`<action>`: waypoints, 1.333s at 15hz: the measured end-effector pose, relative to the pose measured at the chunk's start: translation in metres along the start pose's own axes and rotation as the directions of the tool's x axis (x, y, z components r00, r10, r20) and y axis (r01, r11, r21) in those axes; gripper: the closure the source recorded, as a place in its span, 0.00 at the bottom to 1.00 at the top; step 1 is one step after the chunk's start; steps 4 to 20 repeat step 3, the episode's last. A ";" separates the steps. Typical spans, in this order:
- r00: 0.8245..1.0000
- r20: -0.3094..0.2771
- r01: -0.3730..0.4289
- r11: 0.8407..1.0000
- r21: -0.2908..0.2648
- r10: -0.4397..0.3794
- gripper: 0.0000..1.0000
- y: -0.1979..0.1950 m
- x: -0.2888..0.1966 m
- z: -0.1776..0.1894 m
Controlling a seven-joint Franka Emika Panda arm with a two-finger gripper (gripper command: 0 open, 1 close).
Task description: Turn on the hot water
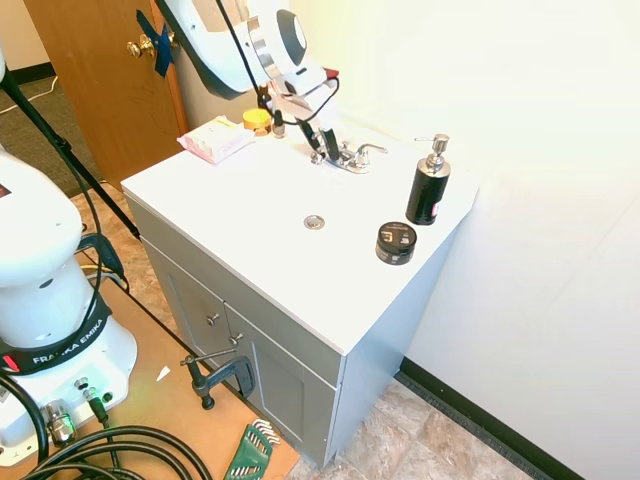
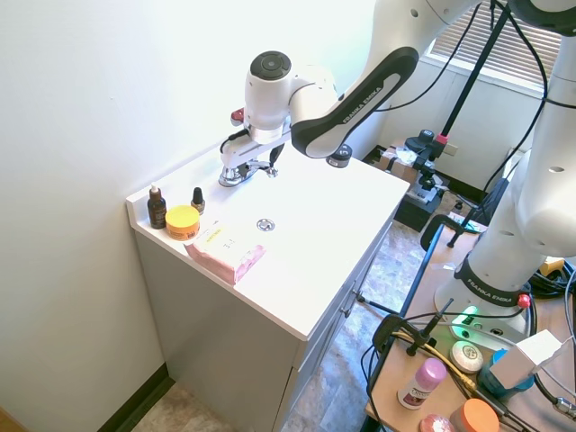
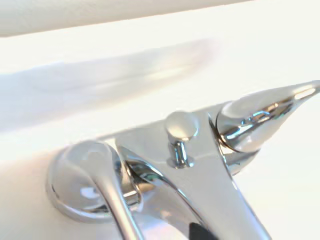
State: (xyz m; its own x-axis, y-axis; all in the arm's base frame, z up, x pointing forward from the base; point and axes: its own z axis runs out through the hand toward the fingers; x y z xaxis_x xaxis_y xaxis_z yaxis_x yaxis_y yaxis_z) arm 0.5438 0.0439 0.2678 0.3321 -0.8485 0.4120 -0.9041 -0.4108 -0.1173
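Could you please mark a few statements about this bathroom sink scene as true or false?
1. The gripper is down at the chrome tap. True.
2. The black pump bottle lies on its side. False: it stands upright.
3. A round black jar sits on the counter near the pump bottle. True.
4. The yellow-lidded jar sits beside the black jar. False: it is at the opposite end, by two small dropper bottles.

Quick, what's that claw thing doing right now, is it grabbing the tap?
Gripper: down at the chrome tap; open, not gripping a lever handle.
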 end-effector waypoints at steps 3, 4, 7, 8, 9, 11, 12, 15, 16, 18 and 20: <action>0.994 0.100 0.045 0.999 0.028 -0.047 0.00 0.023 -0.010 -0.018; 0.994 0.100 0.045 0.999 0.028 -0.047 0.00 0.023 -0.010 -0.018; 0.994 0.100 0.045 0.999 0.028 -0.047 0.00 0.023 -0.010 -0.018; 0.994 0.100 0.045 0.999 0.028 -0.047 0.00 0.023 -0.010 -0.018; 0.994 0.100 0.045 0.999 0.028 -0.047 0.00 0.023 -0.010 -0.018; 0.994 0.100 0.045 0.999 0.028 -0.047 0.00 0.023 -0.010 -0.018; 0.994 0.100 0.045 0.999 0.028 -0.047 0.00 0.023 -0.010 -0.018; 0.994 0.100 0.045 0.999 0.028 -0.047 0.00 0.023 -0.010 -0.018; 0.994 0.100 0.045 0.999 0.028 -0.047 0.00 0.023 -0.010 -0.018; 0.994 0.100 0.045 0.999 0.028 -0.047 0.00 0.023 -0.010 -0.018; 0.994 0.100 0.045 0.999 0.028 -0.047 0.00 0.023 -0.010 -0.018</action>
